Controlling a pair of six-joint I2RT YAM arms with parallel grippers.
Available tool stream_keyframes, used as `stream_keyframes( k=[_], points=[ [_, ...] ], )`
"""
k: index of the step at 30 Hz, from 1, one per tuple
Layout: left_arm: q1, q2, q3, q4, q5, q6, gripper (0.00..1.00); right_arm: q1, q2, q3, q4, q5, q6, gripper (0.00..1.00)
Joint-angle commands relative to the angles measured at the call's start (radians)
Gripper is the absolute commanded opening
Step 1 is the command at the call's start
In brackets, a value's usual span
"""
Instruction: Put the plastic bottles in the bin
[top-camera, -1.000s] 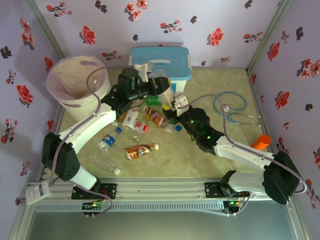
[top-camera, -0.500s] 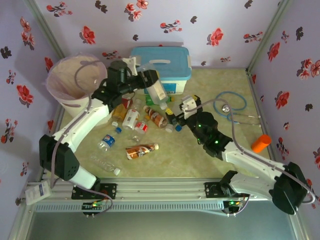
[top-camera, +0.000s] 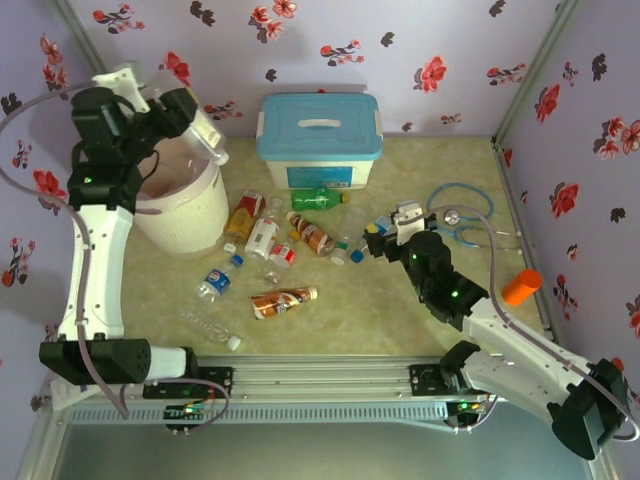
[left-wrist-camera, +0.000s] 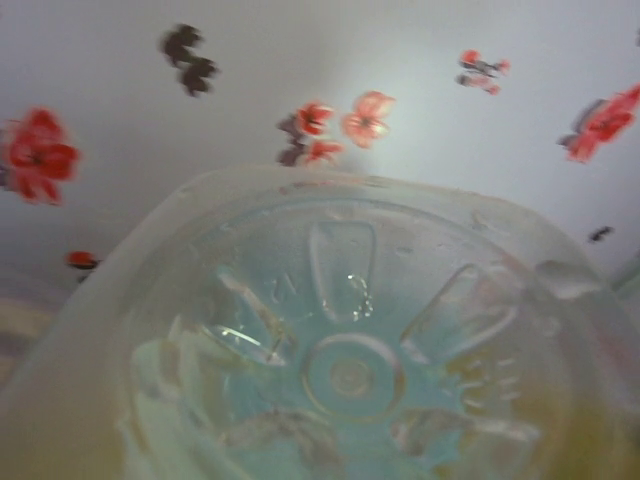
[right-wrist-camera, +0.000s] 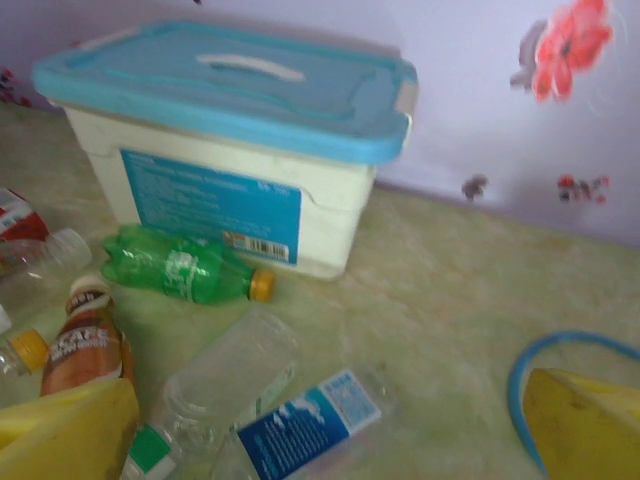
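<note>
Closed on a clear bottle (top-camera: 209, 137), the left gripper (top-camera: 196, 113) was held high at the bin (top-camera: 185, 215), near its far right rim. Whether that bottle was wholly over the opening could not be judged from above, since much of the mouth was hidden by the arm. Were it released off-centre, the rim could be struck and the bottle thrown out behind the bin.

The right gripper (right-wrist-camera: 325, 428) was spread wide with nothing between its fingers, low over the loose bottles on the table (right-wrist-camera: 450, 300). A blue-labelled bottle (right-wrist-camera: 305, 420) and a transparent bottle (right-wrist-camera: 225, 385) were seen lying just beside each other there. Were both caught at once, one could be squeezed out and sent rolling toward the green bottle (right-wrist-camera: 185, 270) beside the white box (right-wrist-camera: 230, 180).
</note>
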Motion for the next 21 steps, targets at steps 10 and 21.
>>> stream_keyframes(
  k=[10,21],
  points=[
    [0.222,0.009,0.059,-0.193,-0.194,0.223,0.31,-0.018,0.065,0.123,-0.208,0.012,0.168,0.99],
    [0.225,0.264,0.178,-0.316,-0.207,0.345,0.30,-0.079,0.131,0.210,-0.363,-0.022,0.358,0.99]
  ],
)
